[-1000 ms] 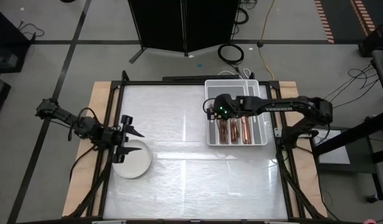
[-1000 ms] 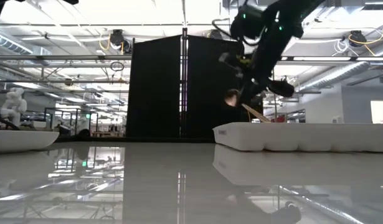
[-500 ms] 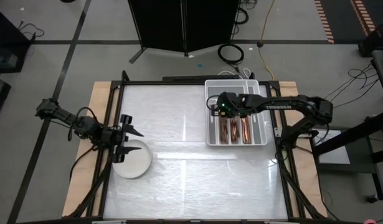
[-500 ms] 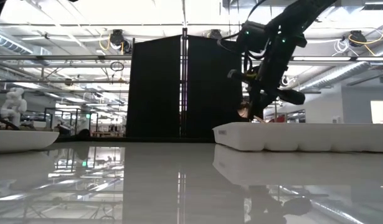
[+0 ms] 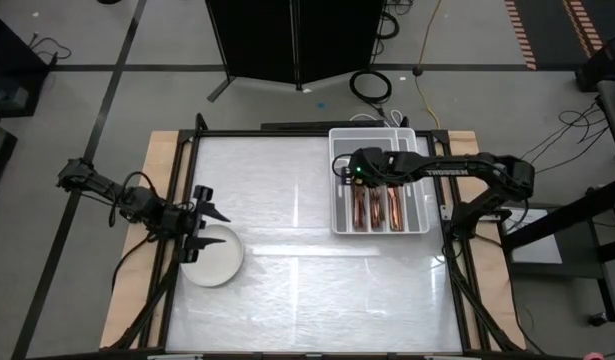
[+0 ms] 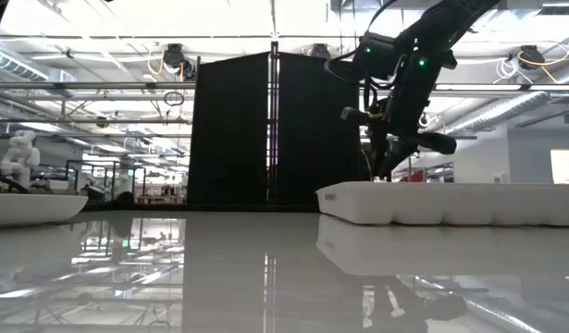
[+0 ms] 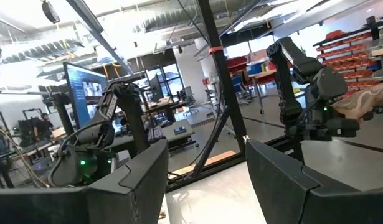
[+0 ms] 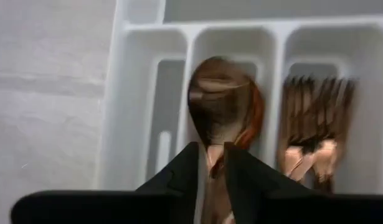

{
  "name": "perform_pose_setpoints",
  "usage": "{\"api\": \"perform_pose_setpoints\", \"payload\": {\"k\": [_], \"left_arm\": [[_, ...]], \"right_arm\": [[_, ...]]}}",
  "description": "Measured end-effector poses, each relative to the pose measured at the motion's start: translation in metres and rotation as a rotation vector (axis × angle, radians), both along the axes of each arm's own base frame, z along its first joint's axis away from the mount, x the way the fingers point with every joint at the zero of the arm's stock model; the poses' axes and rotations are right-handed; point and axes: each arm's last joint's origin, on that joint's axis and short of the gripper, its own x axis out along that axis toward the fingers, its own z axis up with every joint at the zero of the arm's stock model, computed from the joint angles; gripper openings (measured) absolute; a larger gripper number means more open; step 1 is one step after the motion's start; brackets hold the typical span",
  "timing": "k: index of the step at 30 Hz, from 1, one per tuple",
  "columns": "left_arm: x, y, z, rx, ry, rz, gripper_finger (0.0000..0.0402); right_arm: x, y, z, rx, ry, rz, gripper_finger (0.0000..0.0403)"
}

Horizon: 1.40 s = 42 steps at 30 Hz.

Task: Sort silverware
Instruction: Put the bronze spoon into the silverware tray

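the white plate [image 5: 213, 262] sits nearest, at the table's [image 5: 287, 290] front left, and the left gripper [image 5: 209, 228] hangs high above its far rim with its two dark fingers [image 7: 141, 180] spread well apart and nothing between them. across the glossy table, well apart from the plate, the white compartmented tray [image 5: 380, 182] lies at the far right with copper silverware in its long slots. in the high view three slots show rose-gold pieces lying lengthwise: one bundle [image 5: 356, 211] in the left of these, one [image 5: 375, 211] in the middle, one [image 5: 395, 210] on the right. the right gripper [image 5: 344, 176] reaches in over the tray's far left part, its arm stretching from the table's right edge. its wrist view looks straight down into the tray: a spoon [image 8: 223, 106] sits bowl-outward just beyond the fingertips [image 8: 190, 163], over a slot that already holds spoons, while the forks [image 8: 314, 124] fill the slot beside it and the slot on the other side looks bare white. the fingers stand close together with a narrow gap, the spoon's handle running down through it; whether they are pinching the handle or have let go i cannot tell. in the low view the right gripper [image 6: 384, 166] hangs just above the tray's wall [image 6: 451, 202].
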Motion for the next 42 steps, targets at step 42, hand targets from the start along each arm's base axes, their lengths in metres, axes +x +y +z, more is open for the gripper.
{"api": "perform_pose_setpoints", "payload": {"k": [42], "left_arm": [[-0.003, 0.002, 0.002, -0.009, -0.018, 0.007, 0.0215]], "right_arm": [[0.017, 0.005, -0.041, -0.034, 0.15, 0.053, 0.0]]}}
